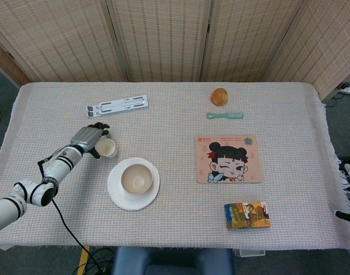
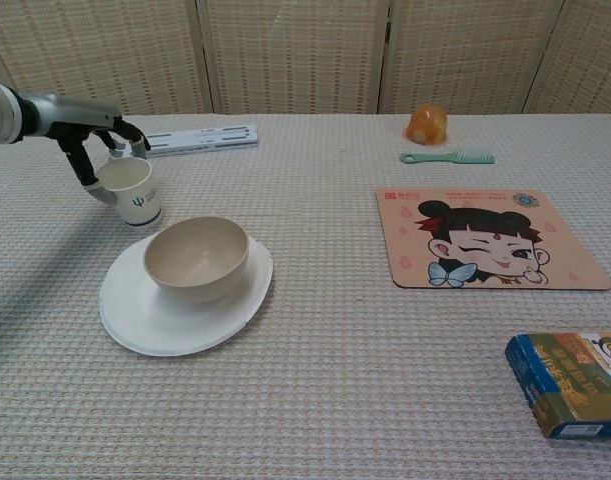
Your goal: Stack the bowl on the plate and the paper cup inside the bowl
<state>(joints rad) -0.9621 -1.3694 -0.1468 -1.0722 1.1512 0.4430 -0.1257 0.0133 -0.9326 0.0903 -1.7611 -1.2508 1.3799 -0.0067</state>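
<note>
box (image 2: 575, 397): cut by chest-view edge | cup print: perhaps a logo, illegible

White-and-black segmented left arm (image 1: 34, 186) — silver-backed hand (image 1: 90, 137), black fingers, trailing cable.

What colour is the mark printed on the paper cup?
Dark blue, on the white paper cup; clearest in the chest view.

One plate (image 1: 118, 192), bowl (image 1: 136, 179), paper cup (image 1: 107, 148), comb (image 1: 225, 116), orange (image 1: 219, 96), mat (image 1: 228, 158), box (image 1: 247, 215), folded stand (image 1: 117, 105).
</note>
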